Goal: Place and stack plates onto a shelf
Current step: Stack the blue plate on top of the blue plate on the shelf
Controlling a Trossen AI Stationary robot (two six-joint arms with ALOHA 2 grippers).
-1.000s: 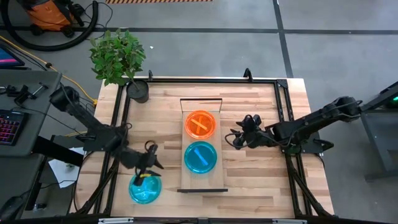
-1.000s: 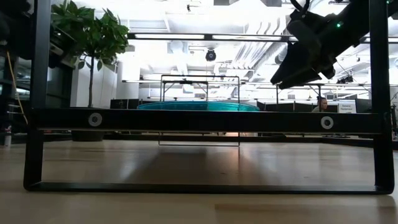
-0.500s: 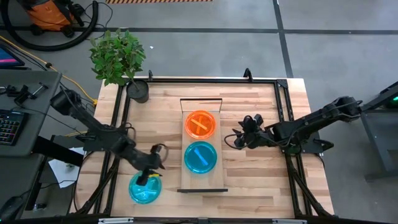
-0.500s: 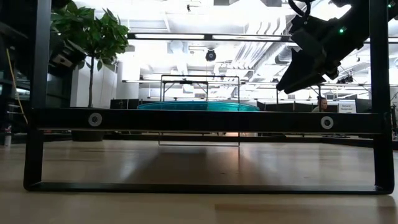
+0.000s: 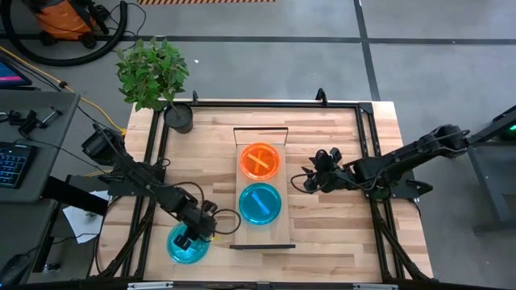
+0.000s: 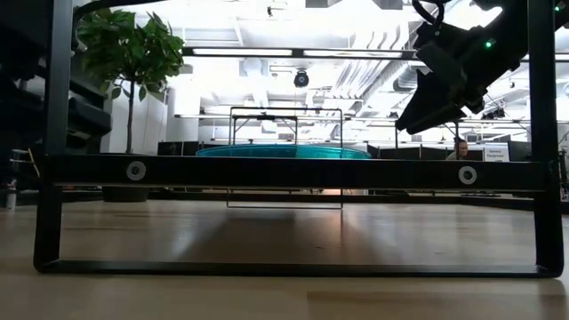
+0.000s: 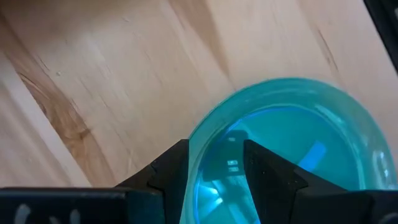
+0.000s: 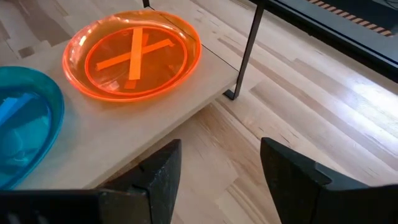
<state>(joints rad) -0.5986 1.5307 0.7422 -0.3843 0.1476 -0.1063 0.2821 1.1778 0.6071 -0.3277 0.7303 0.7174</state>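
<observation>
A cyan plate lies flat on the tabletop near the near-left corner. My left gripper is low over its far-right rim, open; in the left wrist view one finger stands outside the rim and one inside the bowl. The shelf lies along the table's middle and carries an orange plate at its far half and a cyan plate at its near half. My right gripper hovers open just right of the shelf, above the table. My left gripper straddles the cyan plate's rim from above, slanting down, one finger outside and one finger inside. I cannot tell whether either finger touches the rim. The plate lies flat on the table.
A black plant pot with a leafy plant stands at the far-left corner. Dark metal rails frame the tabletop. The shelf's near end rail fills the low view. Bare wood shows right of the shelf.
My left gripper has moved toward the table's near edge and down, from above bare wood beside the plate onto the cyan plate's far-right rim. The plates have stayed where they were.
</observation>
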